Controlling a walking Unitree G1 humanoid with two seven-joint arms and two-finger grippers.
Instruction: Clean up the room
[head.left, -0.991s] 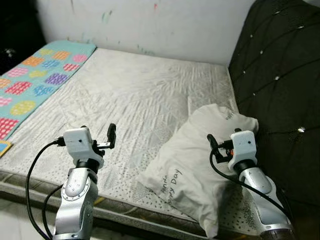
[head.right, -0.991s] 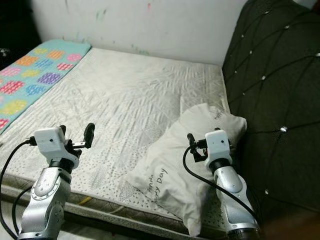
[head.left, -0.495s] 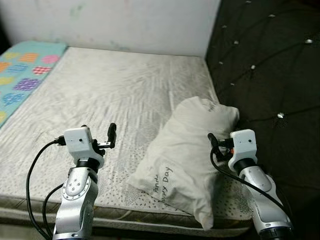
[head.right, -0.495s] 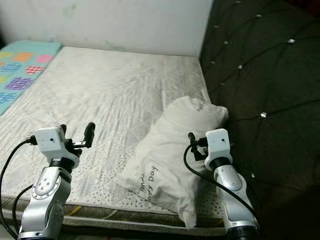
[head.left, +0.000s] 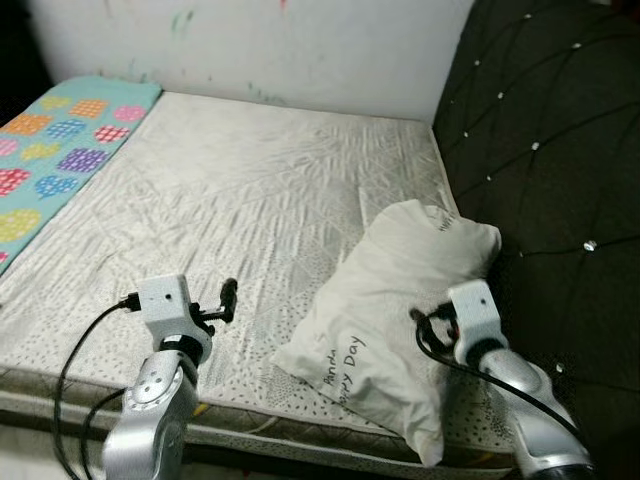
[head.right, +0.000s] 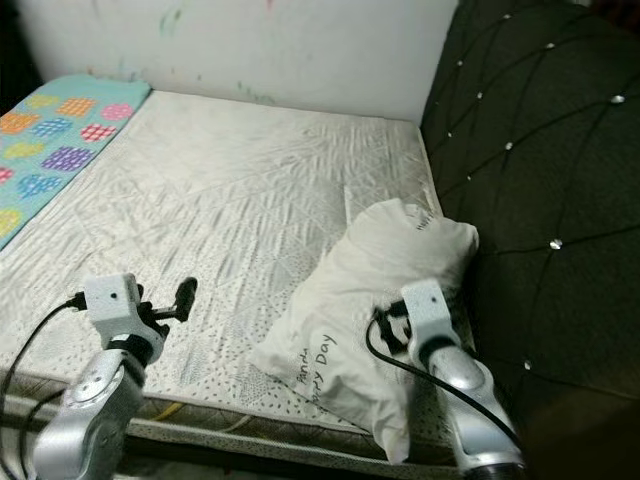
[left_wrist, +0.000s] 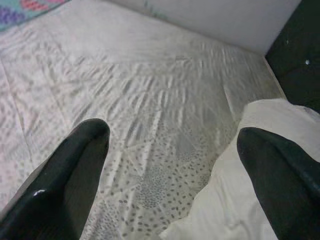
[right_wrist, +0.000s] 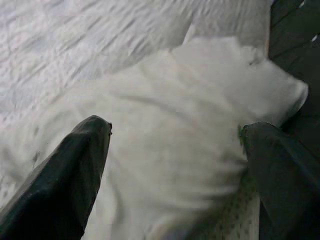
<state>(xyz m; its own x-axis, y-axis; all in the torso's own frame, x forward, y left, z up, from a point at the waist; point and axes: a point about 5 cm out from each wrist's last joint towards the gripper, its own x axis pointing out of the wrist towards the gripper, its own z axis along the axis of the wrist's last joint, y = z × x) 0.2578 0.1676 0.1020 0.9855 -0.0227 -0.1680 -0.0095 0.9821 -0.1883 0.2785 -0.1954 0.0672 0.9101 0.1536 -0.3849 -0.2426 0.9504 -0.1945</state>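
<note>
1. A bare white mattress (head.left: 230, 200) with a quilted, wrinkled cover spans most of the scene, its far edge against a pale wall (head.left: 300, 40) marked with small paint smudges.
2. A dark tufted headboard (head.left: 560, 150), studded with shiny buttons, stands along the mattress's right side.
3. A turquoise blanket (head.left: 55, 150) printed with coloured patches lies along the mattress's far left edge.
4. A white pillow (head.left: 395, 310) lies on the near right part of the mattress, its far end touching the headboard and its near corner reaching the mattress's front edge. Dark lettering on its near face reads "Day" under another word that is only partly legible.
5. The left arm (head.left: 150, 420) rises from below the front edge of the mattress. The left gripper (left_wrist: 172, 165) hovers above the cover, well left of the pillow, its two black fingers (left_wrist: 75, 170) spread wide apart with nothing between them.
6. The right gripper (right_wrist: 175, 165) is over the pillow's right half, close above it. Its fingers (right_wrist: 75, 170) are likewise spread wide, with the blurred pillow fabric seen between them and nothing grasped.
</note>
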